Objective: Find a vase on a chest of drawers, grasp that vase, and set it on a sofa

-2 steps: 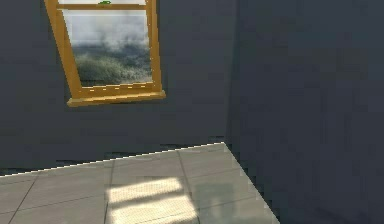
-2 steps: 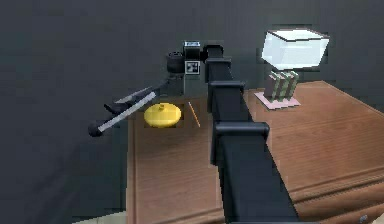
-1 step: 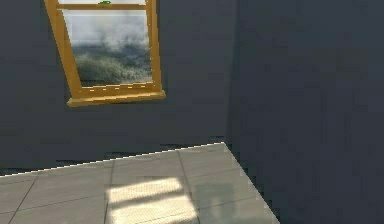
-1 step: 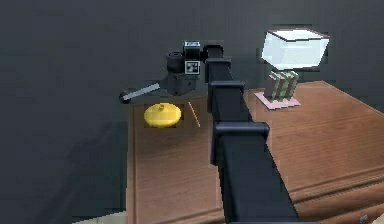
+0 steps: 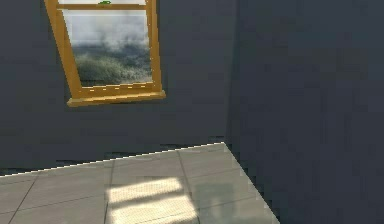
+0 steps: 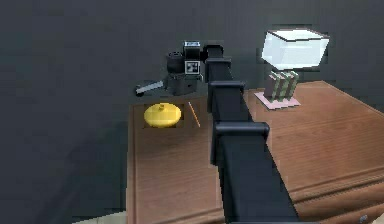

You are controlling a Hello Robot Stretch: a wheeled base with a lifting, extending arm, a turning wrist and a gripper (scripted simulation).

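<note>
In the arm side view a low, rounded yellow thing (image 6: 162,115) lies on a brown wooden top (image 6: 320,135) near its far left corner. Its shape is squat, but it is the vase. The dark arm bar (image 6: 235,130) reaches out across that top. At its far end are the white marker squares, and left of them the gripper (image 6: 148,89), whose thin fingers hang just above and behind the yellow thing. I cannot tell whether the gripper holds anything or touches the yellow thing.
A table lamp (image 6: 292,55) with a white shade stands at the back right of the wooden top, against a dark wall. The forward view looks into a corner of dark blue walls, with a wood-framed window (image 5: 108,50) and a tiled floor (image 5: 150,190) with a sunlit patch.
</note>
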